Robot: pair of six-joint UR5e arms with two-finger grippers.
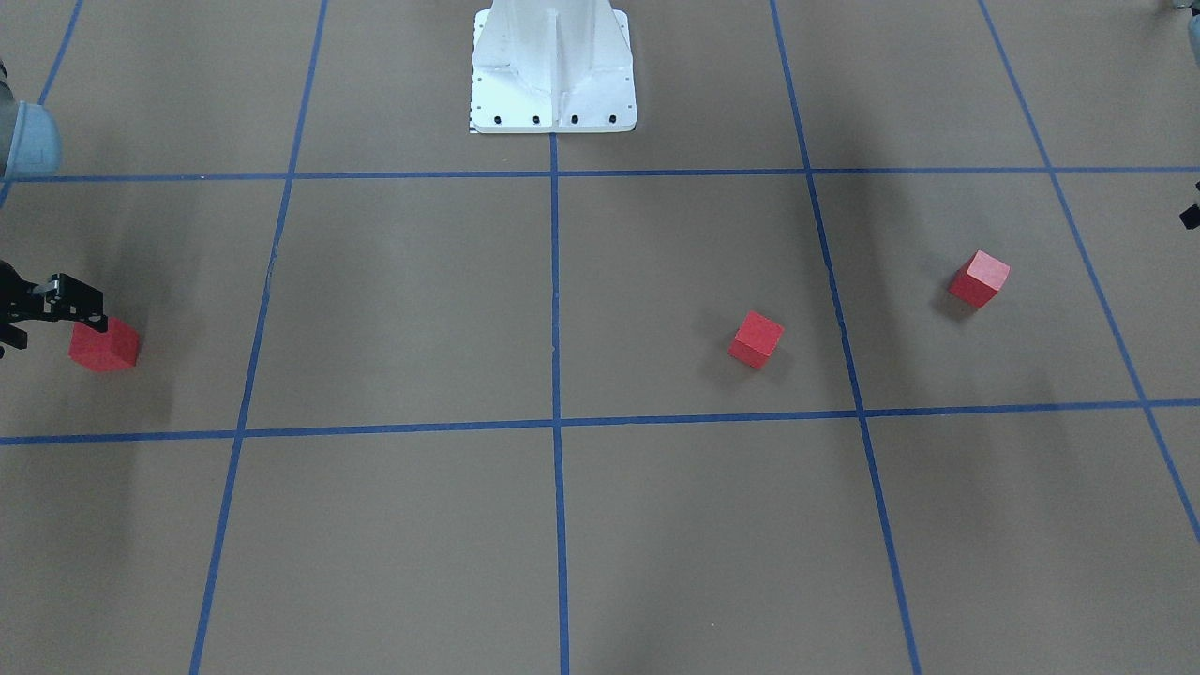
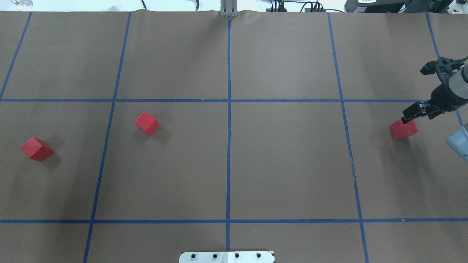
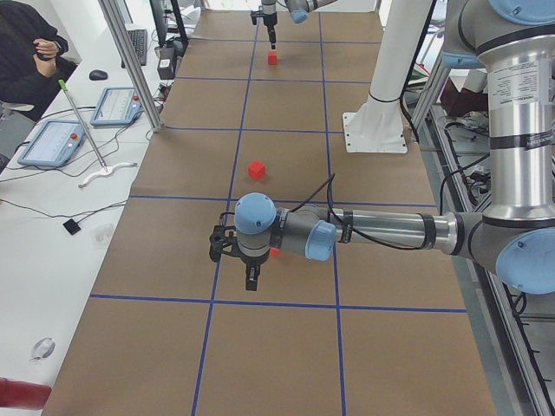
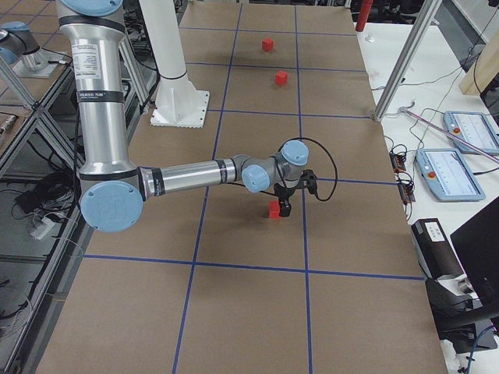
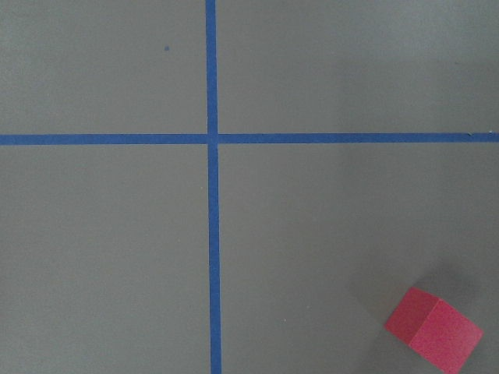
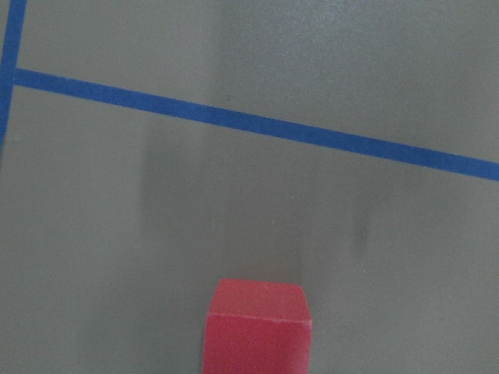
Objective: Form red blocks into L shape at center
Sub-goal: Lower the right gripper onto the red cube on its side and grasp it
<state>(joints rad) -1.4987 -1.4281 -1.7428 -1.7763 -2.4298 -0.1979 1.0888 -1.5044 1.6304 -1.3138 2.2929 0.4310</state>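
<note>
Three red blocks lie apart on the brown gridded table. One block sits at the far right, and also shows in the front view and low in the right wrist view. My right gripper is open and hovers over it, with one finger above its top edge. A second block lies left of centre. The third block lies far left and shows in the left wrist view. My left gripper hangs near it; the gripper is open.
The white robot pedestal stands at the table's near-robot edge. Blue tape lines cross at the centre. Benches with tablets and aluminium posts flank the operators' side, where a person sits.
</note>
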